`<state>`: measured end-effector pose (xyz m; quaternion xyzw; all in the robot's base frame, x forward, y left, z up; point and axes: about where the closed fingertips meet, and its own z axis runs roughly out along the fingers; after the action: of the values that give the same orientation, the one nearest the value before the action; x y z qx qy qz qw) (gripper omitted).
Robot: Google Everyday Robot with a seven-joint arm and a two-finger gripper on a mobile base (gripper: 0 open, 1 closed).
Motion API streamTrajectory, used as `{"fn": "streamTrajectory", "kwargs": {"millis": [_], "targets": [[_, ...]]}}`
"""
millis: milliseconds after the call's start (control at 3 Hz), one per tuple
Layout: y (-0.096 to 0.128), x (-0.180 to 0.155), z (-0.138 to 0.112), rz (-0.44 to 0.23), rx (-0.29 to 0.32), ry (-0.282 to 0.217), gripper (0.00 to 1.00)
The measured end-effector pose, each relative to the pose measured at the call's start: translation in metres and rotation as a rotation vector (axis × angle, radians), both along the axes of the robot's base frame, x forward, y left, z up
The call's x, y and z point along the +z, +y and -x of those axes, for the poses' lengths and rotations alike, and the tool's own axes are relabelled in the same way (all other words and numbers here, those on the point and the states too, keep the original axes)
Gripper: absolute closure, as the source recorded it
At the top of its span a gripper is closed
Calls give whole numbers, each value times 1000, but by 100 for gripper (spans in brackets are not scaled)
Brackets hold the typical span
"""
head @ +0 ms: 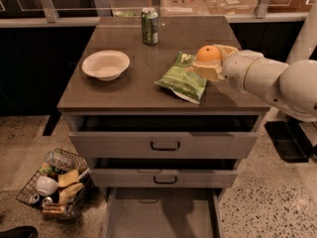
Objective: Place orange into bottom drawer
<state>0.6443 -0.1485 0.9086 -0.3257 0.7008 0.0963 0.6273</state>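
Observation:
The orange [208, 53] is small and round, held in my gripper [210, 61] above the right side of the cabinet top, over the edge of a green chip bag [184, 78]. My white arm [270, 81] reaches in from the right. The gripper's fingers close around the orange. The bottom drawer [161, 217] is pulled out at the foot of the cabinet, showing a flat grey floor. It lies well below and to the left of the gripper.
A green soda can [149, 26] and a white bowl [105, 64] stand on the cabinet top [124, 90]. Two upper drawers [166, 145] with dark handles are slightly open. A wire basket [54, 185] of items sits on the floor at left.

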Motion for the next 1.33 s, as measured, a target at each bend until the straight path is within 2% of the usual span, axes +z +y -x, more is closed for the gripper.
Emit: {"fn": "streamTrajectory", "kwargs": {"millis": [333, 667, 1000, 1333], "targets": [[3, -1, -1, -10, 13, 7, 100], [16, -14, 20, 5, 66, 35, 100], [34, -39, 75, 25, 164, 87, 100], [35, -65, 137, 19, 260, 129, 100]]}}
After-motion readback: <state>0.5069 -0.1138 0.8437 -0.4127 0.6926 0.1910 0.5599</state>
